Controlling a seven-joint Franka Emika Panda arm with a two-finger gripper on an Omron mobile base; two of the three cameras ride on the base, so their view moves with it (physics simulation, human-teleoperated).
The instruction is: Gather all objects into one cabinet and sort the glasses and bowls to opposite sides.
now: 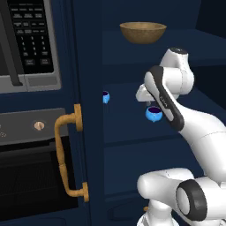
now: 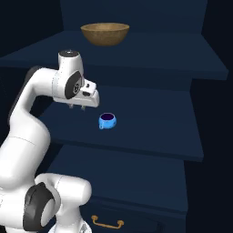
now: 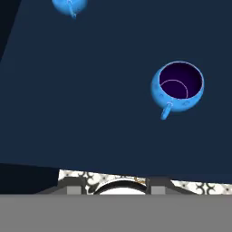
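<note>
On middle shelf: two blue cups (image 2: 107, 120) | gripper (image 2: 77, 108) above, width unclear | no legible writing

This is a home kitchen. A microwave (image 1: 26, 42) sits built in above a dark oven (image 1: 31, 172), beside a tall navy cabinet (image 2: 136, 54) with a brass handle (image 1: 68, 152). Its shelves hold a wooden bowl (image 2: 105, 33) and two small blue cups (image 2: 107, 120).

Microwave (image 1: 26, 42) above oven (image 1: 31, 167) (small brass drawer pull (image 2: 107, 222))
</note>
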